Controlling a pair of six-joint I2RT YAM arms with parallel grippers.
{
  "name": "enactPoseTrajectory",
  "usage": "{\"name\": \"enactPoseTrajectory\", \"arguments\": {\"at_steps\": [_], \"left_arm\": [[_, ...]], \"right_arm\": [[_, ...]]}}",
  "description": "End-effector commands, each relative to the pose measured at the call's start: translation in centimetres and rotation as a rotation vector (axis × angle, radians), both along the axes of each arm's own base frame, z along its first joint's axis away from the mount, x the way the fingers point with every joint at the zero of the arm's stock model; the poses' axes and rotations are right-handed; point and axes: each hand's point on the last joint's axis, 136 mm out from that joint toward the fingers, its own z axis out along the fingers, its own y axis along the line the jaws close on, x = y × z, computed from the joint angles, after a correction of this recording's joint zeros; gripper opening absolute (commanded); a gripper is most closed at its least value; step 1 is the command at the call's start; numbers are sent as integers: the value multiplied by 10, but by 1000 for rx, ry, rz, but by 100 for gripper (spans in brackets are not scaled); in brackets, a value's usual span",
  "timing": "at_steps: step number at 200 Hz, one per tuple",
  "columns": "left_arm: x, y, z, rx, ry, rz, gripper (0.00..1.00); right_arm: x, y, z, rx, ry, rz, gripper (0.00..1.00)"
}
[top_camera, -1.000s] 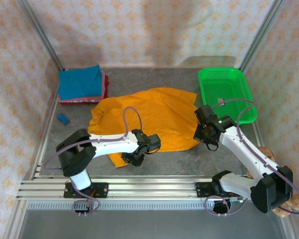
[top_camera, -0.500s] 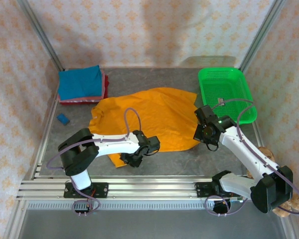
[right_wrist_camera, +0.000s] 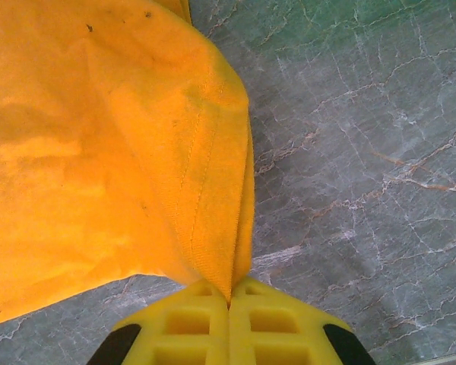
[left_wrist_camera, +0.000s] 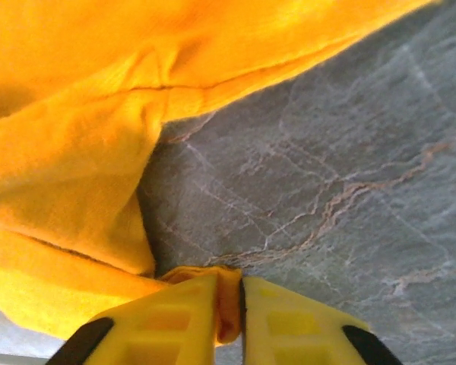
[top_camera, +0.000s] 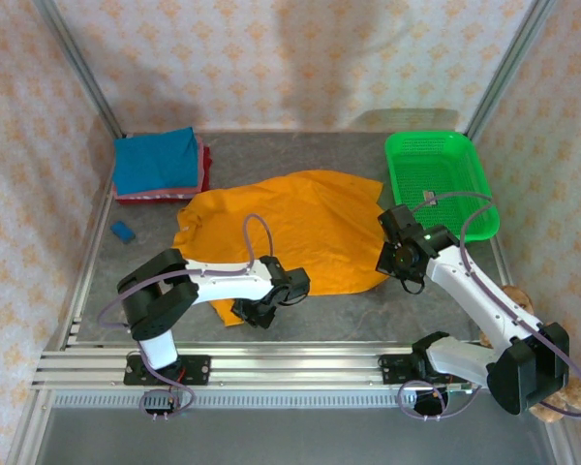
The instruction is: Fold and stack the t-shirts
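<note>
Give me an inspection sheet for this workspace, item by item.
Surface: grey marbled tabletop.
Job's things: orange t-shirt spread out mid-table; folded stack at far left, blue t-shirt on top, red t-shirt below.
Clutter: green basket far right; small blue object at left; brown plush by the right arm.
Pincers: left pincer shut on the orange t-shirt's near hem; right pincer shut on its right edge.
Cables: purple cable looped over each arm.
Surroundings: patterned walls, aluminium frame.

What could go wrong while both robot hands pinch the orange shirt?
The left gripper pinches just a thin bit of the orange t-shirt, so it might slip out when lifted. The cloth is bunched beside it, so the fold may turn out crooked. The right gripper is close to the green basket and could bump it.
</note>
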Motion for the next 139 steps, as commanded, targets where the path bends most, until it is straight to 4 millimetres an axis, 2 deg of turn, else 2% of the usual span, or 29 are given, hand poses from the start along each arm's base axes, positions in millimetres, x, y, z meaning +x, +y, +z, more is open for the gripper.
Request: {"name": "enactPoseTrajectory", "arguments": {"at_steps": [1,12,28,44,64,82,102,123,139], "left_arm": [[6,7,8,51,-31,-17,3],[14,11,22,73,-76,-28,0],[32,21,56,100,-161,-27,0],[55,35,104,82,-261,9,0],[84,58,175,-13,-423,85,0],[107,81,238,-137,-596,166,0],[123,100,297,-243,-777,204,0],[135,119,343,-258,-902,232,0],[143,129,367,-253,-949,242,0]], "right_arm": [[0,-3,6,-13,-4,5,0],[2,-1,10,-2,-13,10,0],[5,4,19,23,-34,24,0],[10,8,36,47,-78,39,0],[17,12,62,78,-149,52,0],[24,15,90,102,-217,56,0],[34,19,126,138,-306,57,0],[44,21,169,165,-418,58,0],[51,22,203,180,-496,60,0]]}}
